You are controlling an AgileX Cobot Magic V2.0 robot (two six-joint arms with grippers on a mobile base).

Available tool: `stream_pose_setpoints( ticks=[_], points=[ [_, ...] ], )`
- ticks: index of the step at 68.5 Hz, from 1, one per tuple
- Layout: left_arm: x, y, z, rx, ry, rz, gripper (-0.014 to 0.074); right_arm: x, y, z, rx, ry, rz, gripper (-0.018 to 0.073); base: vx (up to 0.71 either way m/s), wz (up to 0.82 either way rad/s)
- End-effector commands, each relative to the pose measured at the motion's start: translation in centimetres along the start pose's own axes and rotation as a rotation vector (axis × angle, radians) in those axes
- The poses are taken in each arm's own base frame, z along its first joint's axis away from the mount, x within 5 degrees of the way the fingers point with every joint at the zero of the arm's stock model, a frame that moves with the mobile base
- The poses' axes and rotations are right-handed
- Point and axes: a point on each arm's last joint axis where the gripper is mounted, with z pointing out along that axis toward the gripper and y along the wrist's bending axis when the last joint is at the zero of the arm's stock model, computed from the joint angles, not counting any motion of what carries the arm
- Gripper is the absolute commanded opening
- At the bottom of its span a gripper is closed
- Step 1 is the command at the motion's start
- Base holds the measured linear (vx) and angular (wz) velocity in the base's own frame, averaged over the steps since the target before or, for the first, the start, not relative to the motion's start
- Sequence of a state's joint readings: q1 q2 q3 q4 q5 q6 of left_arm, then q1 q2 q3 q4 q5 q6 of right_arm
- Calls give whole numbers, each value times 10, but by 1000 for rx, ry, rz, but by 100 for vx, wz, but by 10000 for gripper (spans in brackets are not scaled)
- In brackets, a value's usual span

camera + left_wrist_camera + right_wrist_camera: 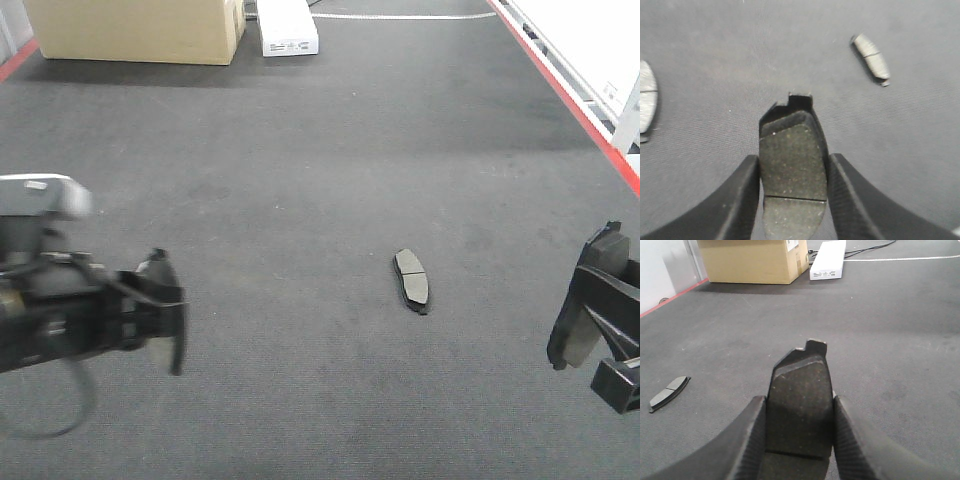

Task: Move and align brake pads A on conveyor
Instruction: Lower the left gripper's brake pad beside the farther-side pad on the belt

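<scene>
The dark conveyor fills the front view. One brake pad lies flat on it right of centre, apart from both arms. My left gripper hangs above the belt at the left, shut on a second brake pad that is clamped by its long edges between the fingers. The left wrist view also shows a loose pad at the upper right and another pad at the left edge. At the right edge my right gripper is shut on a further brake pad.
A cardboard box and a flat white box stand on the far end of the belt. A red edge strip runs along the right side, with a white frame beyond it.
</scene>
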State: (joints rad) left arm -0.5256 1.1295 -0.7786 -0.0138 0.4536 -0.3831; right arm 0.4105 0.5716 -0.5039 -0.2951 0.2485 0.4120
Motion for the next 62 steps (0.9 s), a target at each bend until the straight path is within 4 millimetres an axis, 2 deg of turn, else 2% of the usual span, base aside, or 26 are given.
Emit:
stream_pose_setpoints(
  ticks=[1,15,25,30,49,62],
  points=[
    [-21,-10,14,45,-94,-4,90,-19,4,-4,-37,-123,-17,24,0,0],
    [-52,-17,70,-11,-3,-8,98,-19,4,-4,-37,-123,-17,24,0,0],
    [-69,-3,113,-69,47,-67,102,-19,4,-4,-37,-123,-17,24,0,0],
    [-74,4,128,-93,69,-90,104,-19,4,-4,-37,-123,-17,24,0,0],
    [-84,22,168,-144,118,-124,111,-19,4,-4,-37,-123,-17,24,0,0],
    [-86,35,179,-169,129,-145,115,-19,4,-4,-37,-123,-17,24,0,0]
  ],
)
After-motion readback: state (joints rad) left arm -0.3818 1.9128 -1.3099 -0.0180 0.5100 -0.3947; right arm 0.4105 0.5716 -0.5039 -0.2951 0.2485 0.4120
